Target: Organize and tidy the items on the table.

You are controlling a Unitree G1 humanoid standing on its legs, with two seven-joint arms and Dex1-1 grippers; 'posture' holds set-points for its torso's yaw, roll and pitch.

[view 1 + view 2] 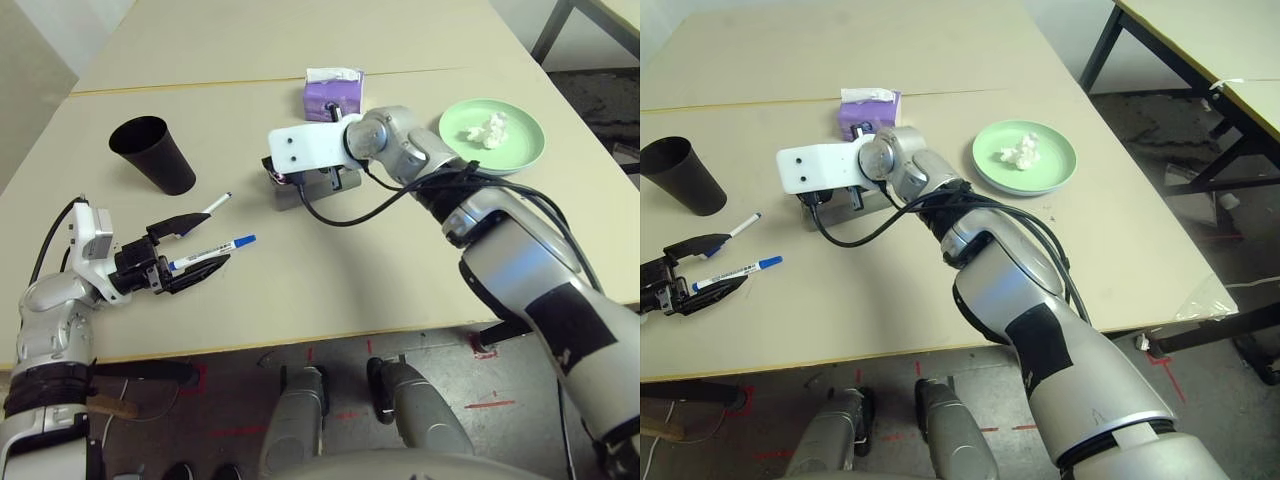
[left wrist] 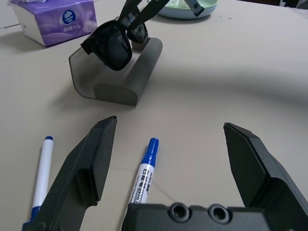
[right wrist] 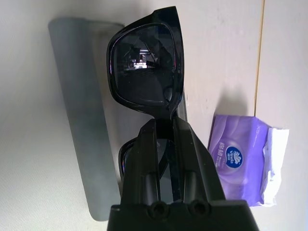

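Observation:
Over the open grey glasses case, my right gripper is shut on the bridge of the black sunglasses, which hang just above the case. At the table's left front, my left gripper is open and low over the table, its fingers on either side of a white marker with a blue cap. A second marker lies just outside the far finger. The black cup stands upright behind them. A crumpled white tissue lies on the light-green plate at the right.
A purple tissue box stands just behind the glasses case, by the seam across the table. My right forearm reaches across the middle of the table from the right. Another table's legs stand past the right edge.

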